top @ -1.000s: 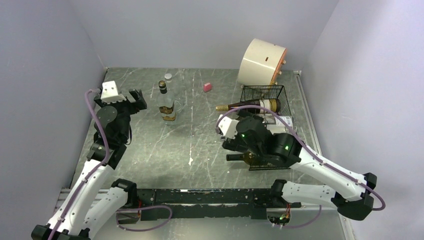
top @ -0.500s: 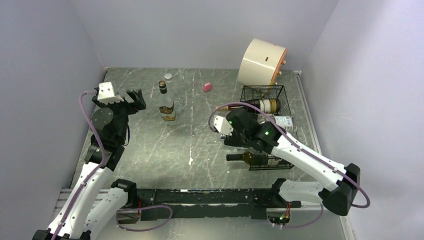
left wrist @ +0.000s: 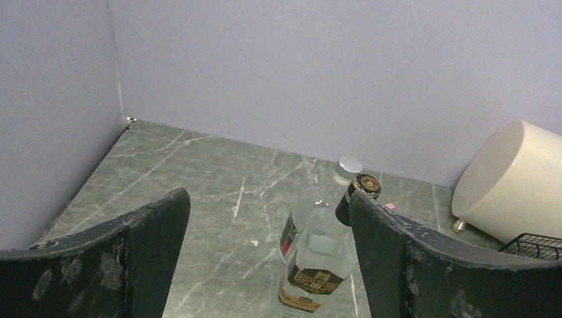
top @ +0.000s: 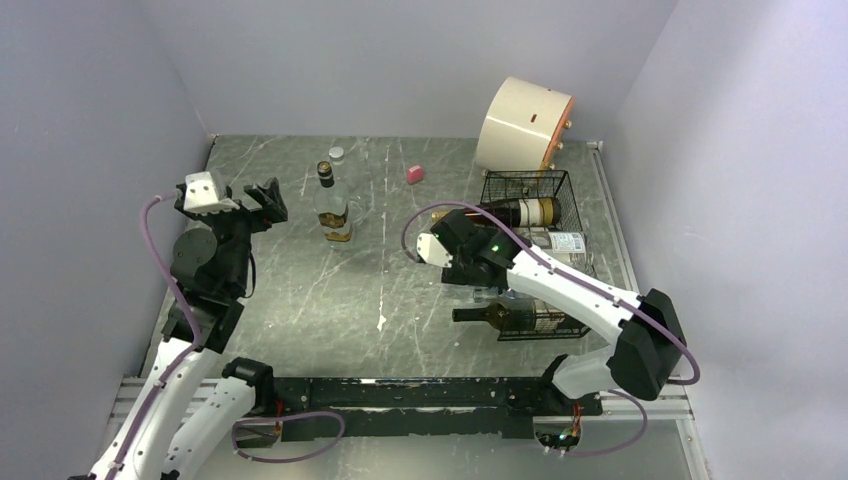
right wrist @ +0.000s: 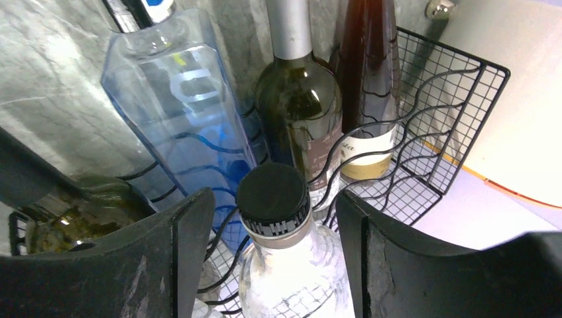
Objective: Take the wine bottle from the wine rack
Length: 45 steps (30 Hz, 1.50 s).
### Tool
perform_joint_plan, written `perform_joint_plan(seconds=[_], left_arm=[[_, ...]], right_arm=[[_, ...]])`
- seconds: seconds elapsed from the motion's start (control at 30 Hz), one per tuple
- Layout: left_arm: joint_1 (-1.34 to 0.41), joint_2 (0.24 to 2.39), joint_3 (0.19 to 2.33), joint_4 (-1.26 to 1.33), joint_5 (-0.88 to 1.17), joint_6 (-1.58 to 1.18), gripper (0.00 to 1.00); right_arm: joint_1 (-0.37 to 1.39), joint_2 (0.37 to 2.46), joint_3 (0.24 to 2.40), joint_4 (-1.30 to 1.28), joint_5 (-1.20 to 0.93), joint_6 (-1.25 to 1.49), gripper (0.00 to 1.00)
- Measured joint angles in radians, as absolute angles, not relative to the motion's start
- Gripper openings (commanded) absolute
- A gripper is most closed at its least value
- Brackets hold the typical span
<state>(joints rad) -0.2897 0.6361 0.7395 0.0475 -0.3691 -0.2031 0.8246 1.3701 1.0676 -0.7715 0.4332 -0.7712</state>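
The black wire wine rack (top: 565, 205) stands at the right and holds several lying bottles. In the right wrist view its wavy wires (right wrist: 450, 99) carry a green wine bottle with a silver foil neck (right wrist: 298, 99), a dark bottle with a cream label (right wrist: 368, 79) and a blue glass bottle (right wrist: 185, 112). My right gripper (right wrist: 275, 205) is open, its fingers either side of the black cap of a clear bottle (right wrist: 273, 199), with a gap on both sides. In the top view it (top: 487, 270) hovers over the rack's left side. My left gripper (left wrist: 265, 218) is open and empty.
Two clear bottles (top: 333, 210) stand upright at the table's middle back, just ahead of my left gripper (top: 268, 198). A cream drum (top: 522, 125) lies behind the rack. A small pink object (top: 414, 174) lies near the back. A dark bottle (top: 490, 315) sticks out at the rack's front.
My right gripper has come down and slightly left, over the bottle necks. My left gripper has risen and drifted slightly left.
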Motion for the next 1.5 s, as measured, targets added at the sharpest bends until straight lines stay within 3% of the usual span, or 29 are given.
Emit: perform_joint_plan(seconds=[0.23,0.5,0.77,0.9,1.1,1.2,1.5], left_arm=[[-0.296,0.632,0.739,0.047,-0.382,-0.203,0.93],[-0.296,0.657,0.739,0.047,-0.394,-0.203,0.93],[-0.296,0.698,0.739,0.047,-0.413,-0.198,0.93],[-0.296,0.712,0.739,0.047,-0.424,-0.197,0.93],[-0.296,0.728,0.739,0.047,-0.426,-0.196,0.93],[-0.296,0.735,0.739,0.047,-0.426,-0.196,0.93],[-0.296,0.736,0.739,0.047,-0.426,-0.196,0.93]], right_arm=[[0.825,1.381,1.066,-0.774,0.503,-0.773,0.65],[0.825,1.351,1.052,-0.767,0.512,-0.775,0.50],[0.825,1.308,1.060,-0.773,0.488,-0.759,0.33],[0.824,1.247,1.066,-0.775,0.483,-0.746,0.18],[0.819,1.116,1.136,-0.778,0.485,-0.703,0.13],[0.817,1.061,1.168,-0.773,0.495,-0.680,0.00],[0.818,0.954,1.140,-0.677,0.538,-0.619,0.00]])
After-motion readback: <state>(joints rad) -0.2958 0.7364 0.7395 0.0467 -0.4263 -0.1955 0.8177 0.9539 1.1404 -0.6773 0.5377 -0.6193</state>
